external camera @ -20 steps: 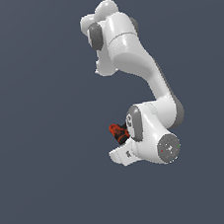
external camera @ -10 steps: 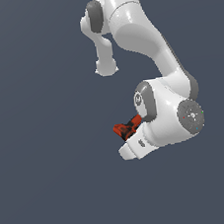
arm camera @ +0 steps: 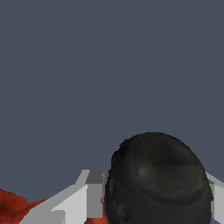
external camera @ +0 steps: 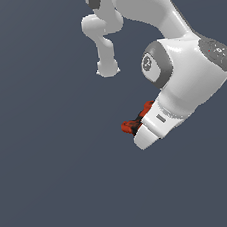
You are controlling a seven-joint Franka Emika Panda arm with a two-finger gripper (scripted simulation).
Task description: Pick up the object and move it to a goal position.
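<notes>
The object point(external camera: 130, 126), a small red-orange and black toy drill, pokes out from behind the white hand of the arm point(external camera: 159, 120) in the exterior view; most of it is hidden by the hand. In the wrist view its black rounded part point(arm camera: 155, 179) fills the space between the two pale fingers point(arm camera: 89, 192), and a red-orange piece point(arm camera: 13, 208) shows at the picture's corner. My gripper point(arm camera: 153, 181) is shut on the object, holding it against the plain grey backdrop.
The arm's upper links point(external camera: 137, 6) and elbow joint point(external camera: 104, 41) hang above the hand. Only a uniform dark grey background surrounds them; no table, edge or goal marker shows.
The arm has swung nearer the exterior camera and looks larger. The hand and the held object shifted slightly toward the exterior view's right, the grip unchanged.
</notes>
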